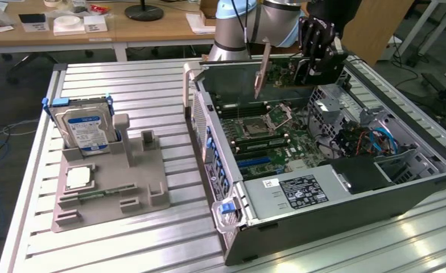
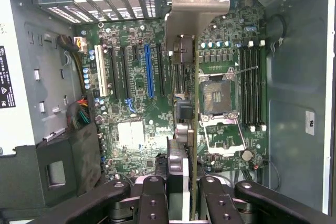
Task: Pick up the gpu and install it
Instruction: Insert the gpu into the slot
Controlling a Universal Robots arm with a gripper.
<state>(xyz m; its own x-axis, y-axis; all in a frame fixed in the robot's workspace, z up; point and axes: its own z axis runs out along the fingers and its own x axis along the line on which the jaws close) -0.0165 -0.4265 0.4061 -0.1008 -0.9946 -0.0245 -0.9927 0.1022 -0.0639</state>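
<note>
Black hand (image 2: 181,182) pinches the thin flat tan-and-dark gpu card (image 1: 263,71) upright above the green motherboard (image 2: 152,140) inside the open dark metal case (image 1: 359,210). Install step, card unseated; its edge needs slot alignment.

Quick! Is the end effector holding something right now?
End effector: closed on the gpu, held above the open computer case.

The ribbed silver worktop (image 1: 132,85) looks like brushed aluminium, faintly shiny. The grey moulded holder (image 1: 132,187) seems matt plastic. The open dark-grey computer case (image 1: 345,222) is smooth painted sheet metal. The thin tan gpu (image 2: 195,9) has a dull bare-metal bracket. The black pincer (image 2: 181,183) looks matt, perhaps plastic.
</note>
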